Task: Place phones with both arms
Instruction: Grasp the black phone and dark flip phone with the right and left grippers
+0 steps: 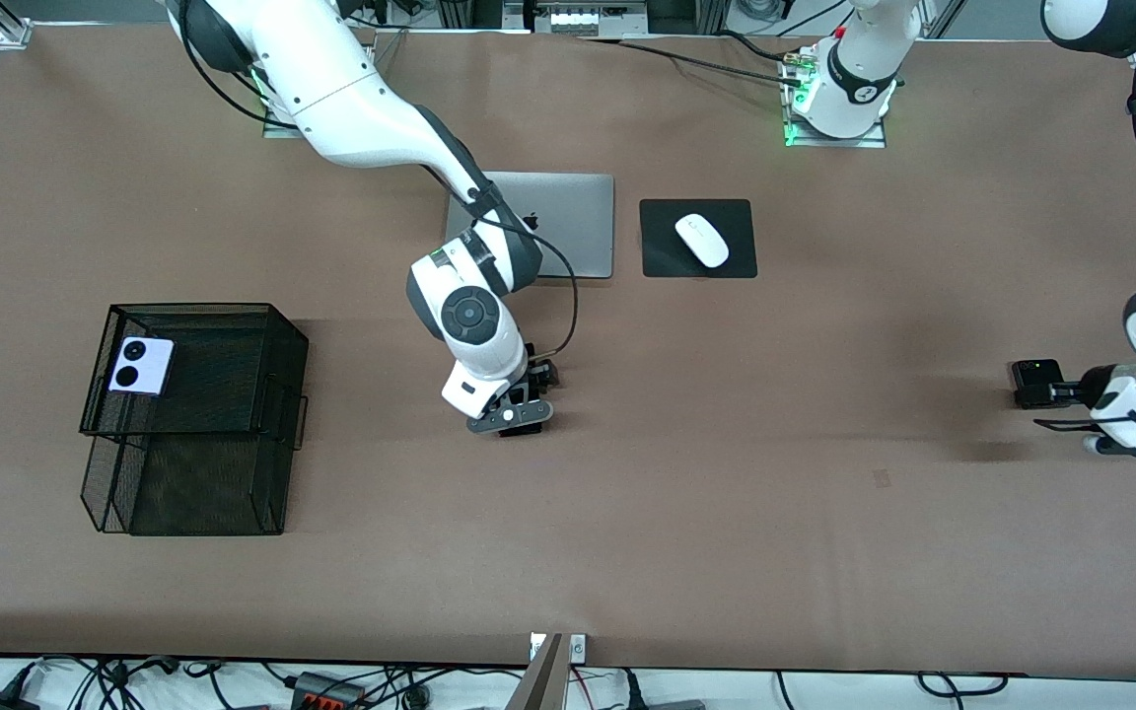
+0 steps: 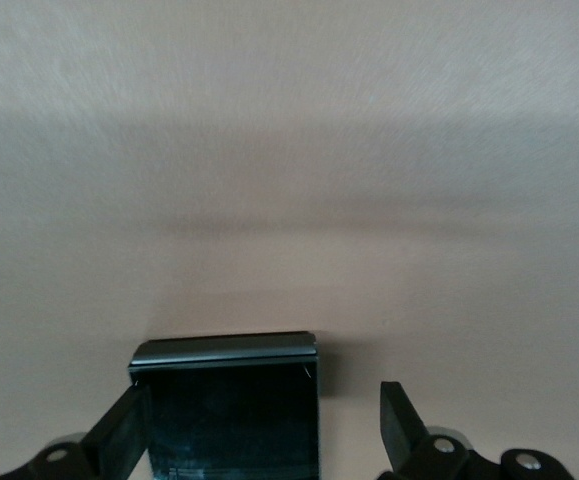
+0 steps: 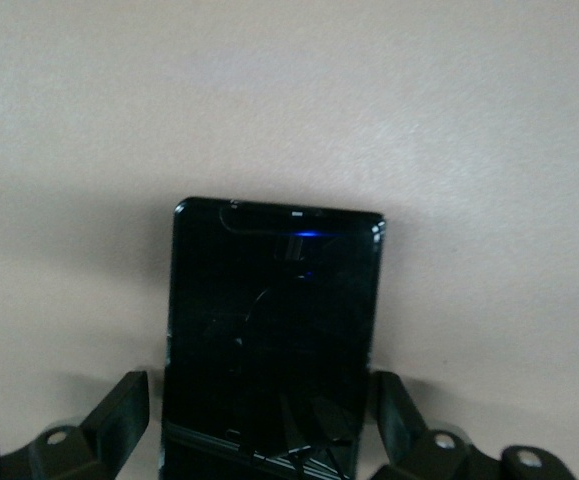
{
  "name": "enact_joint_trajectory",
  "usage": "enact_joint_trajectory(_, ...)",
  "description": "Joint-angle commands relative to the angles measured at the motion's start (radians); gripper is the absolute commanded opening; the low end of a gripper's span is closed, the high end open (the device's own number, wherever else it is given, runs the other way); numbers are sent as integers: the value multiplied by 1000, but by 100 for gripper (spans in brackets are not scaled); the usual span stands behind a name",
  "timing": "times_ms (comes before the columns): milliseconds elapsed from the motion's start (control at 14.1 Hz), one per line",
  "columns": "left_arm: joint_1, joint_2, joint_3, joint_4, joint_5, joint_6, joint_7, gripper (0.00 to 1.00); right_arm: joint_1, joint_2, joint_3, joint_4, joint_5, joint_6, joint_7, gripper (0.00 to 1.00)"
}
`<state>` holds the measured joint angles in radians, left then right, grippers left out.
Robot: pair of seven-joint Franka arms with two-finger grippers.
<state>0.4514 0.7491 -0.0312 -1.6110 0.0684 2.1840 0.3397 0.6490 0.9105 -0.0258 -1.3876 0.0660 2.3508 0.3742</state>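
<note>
Front view, middle of frame: right gripper (image 1: 514, 414) is low over the brown table (image 1: 726, 513), a little below the silver laptop (image 1: 568, 222) in the picture. The right wrist view shows the right gripper's (image 3: 261, 385) fingers spread. The long slim black phone (image 3: 274, 330) lies flat between them, with a small gap on the left side and the right finger at the phone's edge, maybe touching it. Reads as a straddle set up for a grasp across the phone's narrow width, not yet closed.

Front view, edge of frame at the left arm's end of the table: left gripper (image 1: 1125, 439), also low. In the left wrist view the left gripper (image 2: 264, 392) is likewise open around the small black flip phone (image 2: 229, 400), which lies flat on the table. 1 finger (image 2: 119, 435) sits just beside the phone's edge and may be touching it; I cannot tell. The other stands clear of it. The jaws look off-centre, so closing may nudge the phone sideways first.

The lilac flip phone (image 1: 141, 366) rests on the upper tier of the black mesh tray (image 1: 272, 325), at the right arm's end of the table, with its 2 black circles facing up. Judgement: 1 of 3 phones is placed and 2 are about to be picked, 1 per arm, with the tray as their likely destination.

White mouse (image 1: 702, 240) on its black pad (image 1: 667, 261), beside the laptop near the top of the frame, is clear of both arms.
</note>
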Motion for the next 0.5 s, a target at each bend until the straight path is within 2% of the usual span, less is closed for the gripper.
enact_joint_trajectory(0, -39, -102, 45, -128, 10, 33, -19, 100, 15, 13, -5, 10, 12, 2, 12, 100)
enact_joint_trajectory(284, -39, -116, 56, -141, 10, 34, -4, 100, 17, 10, -6, 10, 0, 1, 9, 100)
enact_joint_trajectory(355, -37, -116, 56, -141, 10, 34, -2, 100, 17, 10, -6, 10, -2, 1, 2, 89)
enact_joint_trajectory(425, -37, -116, 56, -141, 10, 39, -2, 100, 17, 10, -6, 9, -2, 1, 0, 65)
